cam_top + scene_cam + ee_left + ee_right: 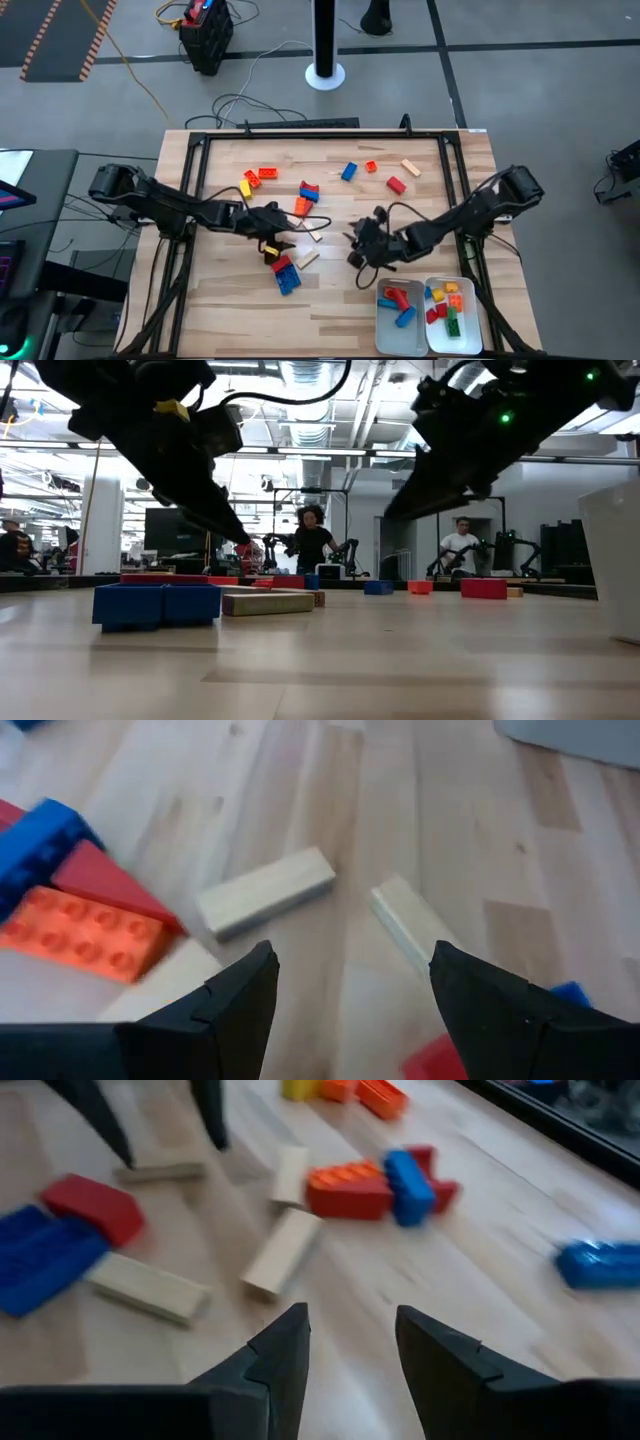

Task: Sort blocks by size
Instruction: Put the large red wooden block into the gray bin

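Observation:
Blocks lie scattered over the wooden table (230, 300). My left gripper (278, 236) hovers open at centre left; in its wrist view two tan blocks (265, 890) (405, 925) lie flat just beyond its fingertips (350, 990), with an orange block (85, 930) beside them. My right gripper (360, 248) hovers open at centre right, its fingers (350, 1345) apart with nothing between them. Ahead of it lie a tan block (283, 1252), an orange block (350, 1188) and a blue block (408, 1185). A red and blue pair (283, 270) rests nearer the front edge.
Two white trays (383, 335) (474, 335) holding several blocks stand at the front right corner. More blocks lie toward the far edge: yellow and orange (255, 180), blue (348, 171), tan (410, 167), red (396, 185). A black frame (300, 135) borders the table.

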Robot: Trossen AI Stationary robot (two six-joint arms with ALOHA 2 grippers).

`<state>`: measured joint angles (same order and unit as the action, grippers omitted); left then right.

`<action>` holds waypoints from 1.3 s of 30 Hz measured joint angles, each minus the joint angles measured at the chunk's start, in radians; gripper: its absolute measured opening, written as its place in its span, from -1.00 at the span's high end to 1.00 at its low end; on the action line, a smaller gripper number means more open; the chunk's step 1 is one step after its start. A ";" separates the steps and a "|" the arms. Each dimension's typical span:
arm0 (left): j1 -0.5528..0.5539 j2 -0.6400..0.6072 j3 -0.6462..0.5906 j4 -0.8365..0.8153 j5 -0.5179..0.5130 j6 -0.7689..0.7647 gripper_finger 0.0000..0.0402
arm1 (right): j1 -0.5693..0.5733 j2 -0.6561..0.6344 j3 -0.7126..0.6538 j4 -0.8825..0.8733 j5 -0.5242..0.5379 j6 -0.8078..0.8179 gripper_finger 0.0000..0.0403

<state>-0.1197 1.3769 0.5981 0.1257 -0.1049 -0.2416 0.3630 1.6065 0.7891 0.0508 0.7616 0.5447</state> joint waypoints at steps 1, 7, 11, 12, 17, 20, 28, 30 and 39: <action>-0.005 -0.001 0.001 -0.007 0.001 -0.020 -0.24 | 0.009 0.016 0.000 0.038 0.000 -0.018 0.10; -0.050 -0.020 0.020 -0.170 0.005 -0.209 -0.24 | 0.039 0.050 0.000 0.126 0.001 -0.056 0.11; -0.140 -0.019 0.048 -0.251 0.021 -0.296 -0.24 | 0.060 0.048 0.000 0.134 0.004 -0.041 0.11; -0.163 -0.019 0.050 -0.247 0.019 -0.319 -0.24 | 0.065 0.047 0.000 0.137 0.004 -0.041 0.11; -0.255 -0.019 0.050 -0.241 -0.102 -0.421 -0.24 | 0.086 0.045 0.000 0.141 0.030 -0.041 0.11; -0.281 -0.019 0.050 -0.242 -0.180 -0.457 -0.24 | 0.086 0.045 0.000 0.148 0.034 -0.041 0.11; -0.312 0.049 0.050 -0.234 -0.297 -0.516 -0.24 | 0.086 0.045 0.000 0.154 0.034 -0.040 0.11; -0.326 0.074 0.050 -0.212 -0.325 -0.523 -0.24 | 0.087 0.045 0.000 0.154 0.034 -0.040 0.11; -0.357 0.097 0.050 -0.191 -0.359 -0.542 -0.24 | 0.096 0.045 0.000 0.155 0.034 -0.038 0.11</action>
<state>-0.4767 1.4742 0.6483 -0.0654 -0.4637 -0.7835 0.4587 1.6512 0.7895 0.2059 0.7952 0.5072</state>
